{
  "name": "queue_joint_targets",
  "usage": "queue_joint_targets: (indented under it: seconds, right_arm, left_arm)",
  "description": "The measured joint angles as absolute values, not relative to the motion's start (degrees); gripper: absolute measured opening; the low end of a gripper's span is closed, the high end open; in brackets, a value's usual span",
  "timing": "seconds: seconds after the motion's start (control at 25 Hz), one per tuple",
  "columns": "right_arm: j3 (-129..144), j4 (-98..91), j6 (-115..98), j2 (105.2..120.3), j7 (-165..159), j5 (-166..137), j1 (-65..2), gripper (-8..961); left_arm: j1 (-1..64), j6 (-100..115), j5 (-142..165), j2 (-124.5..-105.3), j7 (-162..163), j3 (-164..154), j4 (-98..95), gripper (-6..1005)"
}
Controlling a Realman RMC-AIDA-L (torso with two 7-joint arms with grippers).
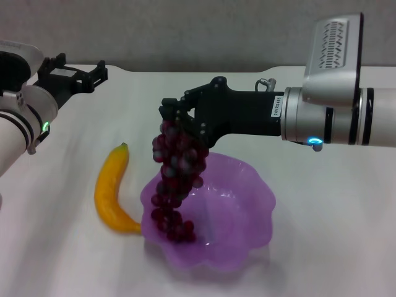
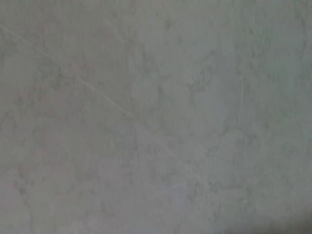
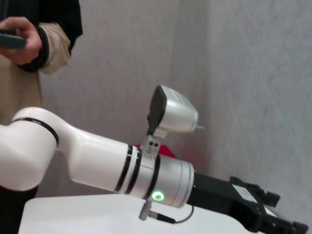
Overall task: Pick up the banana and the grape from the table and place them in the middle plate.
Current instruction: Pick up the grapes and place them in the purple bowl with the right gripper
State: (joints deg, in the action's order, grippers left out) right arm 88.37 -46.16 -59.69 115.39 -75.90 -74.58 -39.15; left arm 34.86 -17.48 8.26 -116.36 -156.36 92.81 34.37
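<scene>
While the grape hangs over the plate, each view reads as follows.

Head view
- Right gripper (image 1: 176,117): reaches in from the right, above the plate's far-left rim, fingers clamped on the top of the grape.
- Grape (image 1: 175,179): hangs down from the right gripper; its lower end lies inside the plate against the left wall.
- Plate (image 1: 247,204): purple, wavy-rimmed, stands on the table below the right gripper.
- Banana (image 1: 111,195): lies on the table just left of the plate, green tip pointing away from the robot, its near end touching or almost touching the plate's left rim.
- Left gripper (image 1: 93,75): held up well left of the plate and beyond it, apart from the banana; fingers look spread and hold nothing.
- Table (image 1: 334,204): white, with a grey wall (image 1: 185,31) behind it.

Left wrist view
- Surface: only a plain grey-white surface with faint marks; neither plate nor fruit appears.

Right wrist view
- Left arm (image 3: 97,161): white, with a green light, ending in the black left gripper; cannot tell its finger state from this view.
- Person (image 3: 29,44): stands by the wall behind the left arm, hand holding a dark object.
- Plate: not seen in this view.
</scene>
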Motion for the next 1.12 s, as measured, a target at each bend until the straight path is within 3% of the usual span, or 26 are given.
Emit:
queue_joint_targets:
  seconds: [1.04, 1.12]
  right_arm:
    - [94.4, -35.4, -52.7, 115.57, -68.2, -65.1, -40.2, 113]
    - [94.7, -35.3, -52.2, 115.57, -68.0, -64.8, -40.2, 177]
  left_arm:
    - [35.1, -17.5, 8.3, -116.37, -156.3, 92.8, 34.5, 895]
    - [35.1, -17.5, 8.3, -116.37, -156.3, 92.8, 34.6, 895]
